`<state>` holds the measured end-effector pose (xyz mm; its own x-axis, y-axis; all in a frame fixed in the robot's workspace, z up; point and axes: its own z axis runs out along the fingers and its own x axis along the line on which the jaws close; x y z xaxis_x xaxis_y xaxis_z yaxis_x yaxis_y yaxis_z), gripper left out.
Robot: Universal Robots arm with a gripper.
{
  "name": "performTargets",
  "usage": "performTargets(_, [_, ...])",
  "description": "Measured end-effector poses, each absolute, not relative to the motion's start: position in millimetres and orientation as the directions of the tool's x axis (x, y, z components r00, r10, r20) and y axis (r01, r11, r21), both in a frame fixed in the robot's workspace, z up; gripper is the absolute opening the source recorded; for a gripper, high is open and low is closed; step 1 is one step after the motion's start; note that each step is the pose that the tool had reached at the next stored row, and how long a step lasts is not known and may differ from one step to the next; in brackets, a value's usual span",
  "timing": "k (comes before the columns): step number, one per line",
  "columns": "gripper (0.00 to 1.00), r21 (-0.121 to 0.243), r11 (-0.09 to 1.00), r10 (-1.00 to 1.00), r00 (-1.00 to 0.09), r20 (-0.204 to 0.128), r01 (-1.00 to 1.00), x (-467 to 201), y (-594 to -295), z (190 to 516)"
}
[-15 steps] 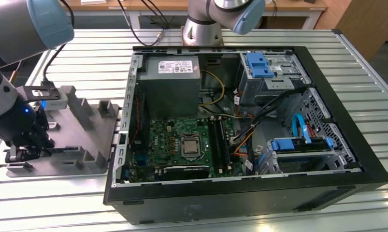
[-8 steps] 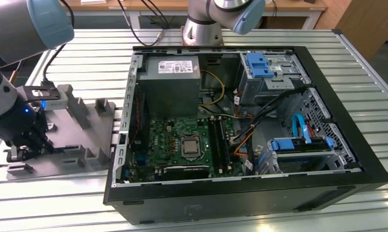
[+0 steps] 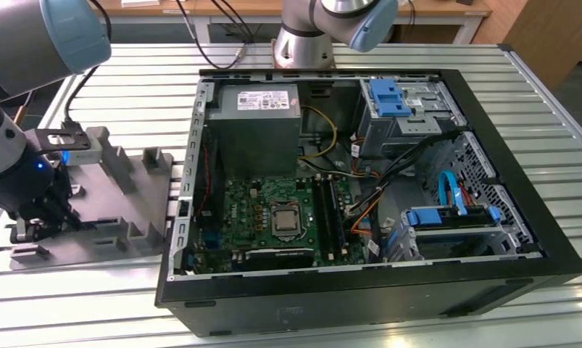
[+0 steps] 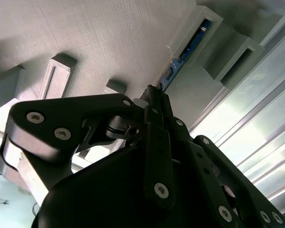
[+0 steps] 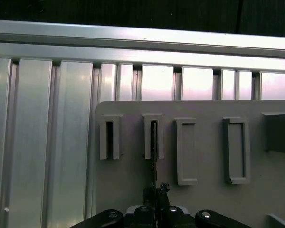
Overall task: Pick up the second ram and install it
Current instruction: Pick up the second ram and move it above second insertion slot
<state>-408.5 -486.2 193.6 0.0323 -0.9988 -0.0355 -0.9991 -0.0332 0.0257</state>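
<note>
ribbed metal table (image 3: 78, 312); wooden desk (image 3: 271, 10) behind

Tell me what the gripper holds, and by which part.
The gripper grips the second ram by its middle, the stick standing edge-up in the fixture tray.

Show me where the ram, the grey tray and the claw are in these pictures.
ram (image 4: 170, 75): second wrist view, on its blue edge beside the post.
tray (image 5: 126, 173): first wrist view, on its bare flat base.
claw (image 5: 154, 191): first wrist view, midway between its fingertips.
</note>
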Motion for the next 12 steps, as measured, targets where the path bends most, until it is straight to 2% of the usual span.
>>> performTargets(12, [0.14, 0.026, -0.033, -0.999, 0.032, -0.036, -0.999, -408.5, -486.2, 204.3])
